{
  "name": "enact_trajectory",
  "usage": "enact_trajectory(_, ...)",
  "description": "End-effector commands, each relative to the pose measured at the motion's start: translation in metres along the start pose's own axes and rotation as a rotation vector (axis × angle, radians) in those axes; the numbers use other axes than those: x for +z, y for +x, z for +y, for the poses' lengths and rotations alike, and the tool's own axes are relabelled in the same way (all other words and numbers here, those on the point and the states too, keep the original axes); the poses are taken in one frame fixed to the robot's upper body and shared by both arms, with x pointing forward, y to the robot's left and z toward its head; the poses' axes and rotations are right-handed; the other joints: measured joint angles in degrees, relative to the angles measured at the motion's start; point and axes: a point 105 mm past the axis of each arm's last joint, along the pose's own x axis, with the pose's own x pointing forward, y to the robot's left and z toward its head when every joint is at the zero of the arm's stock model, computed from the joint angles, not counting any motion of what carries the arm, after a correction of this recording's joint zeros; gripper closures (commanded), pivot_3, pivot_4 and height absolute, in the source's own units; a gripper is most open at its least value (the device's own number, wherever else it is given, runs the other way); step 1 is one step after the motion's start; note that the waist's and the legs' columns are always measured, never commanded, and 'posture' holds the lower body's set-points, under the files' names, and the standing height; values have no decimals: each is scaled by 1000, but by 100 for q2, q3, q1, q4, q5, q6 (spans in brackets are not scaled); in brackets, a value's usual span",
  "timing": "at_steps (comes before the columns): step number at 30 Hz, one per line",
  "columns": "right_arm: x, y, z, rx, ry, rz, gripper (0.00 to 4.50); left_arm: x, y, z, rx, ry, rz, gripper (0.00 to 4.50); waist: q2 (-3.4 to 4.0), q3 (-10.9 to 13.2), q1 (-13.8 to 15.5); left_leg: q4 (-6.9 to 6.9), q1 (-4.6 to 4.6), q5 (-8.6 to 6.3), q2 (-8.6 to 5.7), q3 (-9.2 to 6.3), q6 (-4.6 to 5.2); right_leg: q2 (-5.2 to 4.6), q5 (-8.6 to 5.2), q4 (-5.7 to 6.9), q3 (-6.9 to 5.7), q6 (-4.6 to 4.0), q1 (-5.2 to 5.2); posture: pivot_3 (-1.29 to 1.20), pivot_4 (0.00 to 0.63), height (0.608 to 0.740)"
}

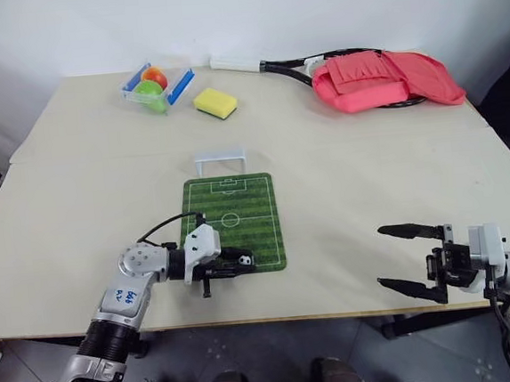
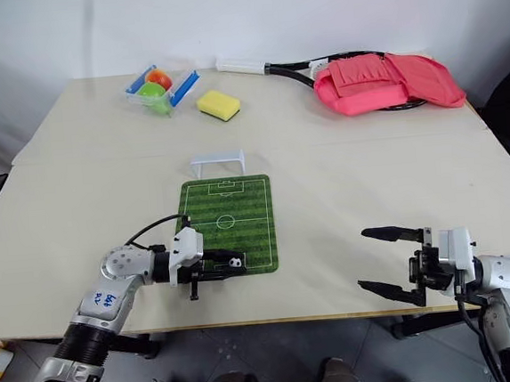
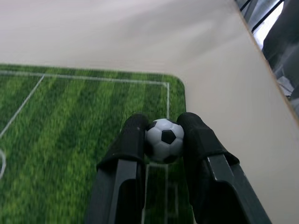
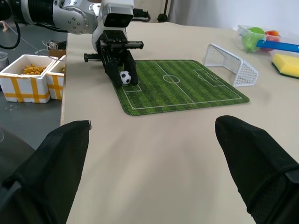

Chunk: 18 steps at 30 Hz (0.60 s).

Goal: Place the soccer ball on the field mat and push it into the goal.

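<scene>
The soccer ball [image 3: 163, 139], tiny and white with black patches, is pinched between the black fingers of my left gripper [image 1: 242, 262], which is shut on it. It is held low over the near end of the field mat [image 1: 231, 206], close to the near right corner; I cannot tell whether it touches the mat. The gripper points to the right across the mat's near edge. The pale goal [image 1: 220, 161] stands upright on the table just beyond the mat's far edge. My right gripper [image 1: 405, 255] hovers off to the right near the table's front edge, open and holding nothing.
At the back left, a clear tray with blue edges [image 1: 180, 84] holds green and orange-red fruit, with a yellow sponge [image 1: 215, 102] beside it. A racket [image 1: 280, 67] and a pink cloth [image 1: 386, 79] lie at the back right. White boxes [image 4: 28, 77] sit below the table.
</scene>
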Motion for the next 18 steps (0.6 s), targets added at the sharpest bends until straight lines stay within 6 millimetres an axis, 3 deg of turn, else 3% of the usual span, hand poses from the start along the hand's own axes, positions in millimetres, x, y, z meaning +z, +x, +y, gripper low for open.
enact_trajectory(1, 5, -5, 3, -23, -25, -18, 0, 3, -4, 6, 24, 54, 1, 3645, 0, 0, 39, 1, 0, 0, 0, 0, 0, 0, 0, 0, 0, 0, 0, 0, 150, 740)
enact_trajectory(15, 7, 0, 17, -27, -5, -28, 0, -3, -10, 10, 65, 54, 1, 3645, 0, 0, 51, 16, -4, -10, 5, 5, 2, 4, 3, 2, 4, 1, -1, 0, 150, 740)
enact_trajectory(18, 7, 1, 17, -25, -3, -28, 0, 1, -9, 8, 51, 52, -22, 2665, 0, 0, 50, 17, -4, -10, 6, 7, 2, 4, 3, 3, 6, 1, -1, 0, 150, 740)
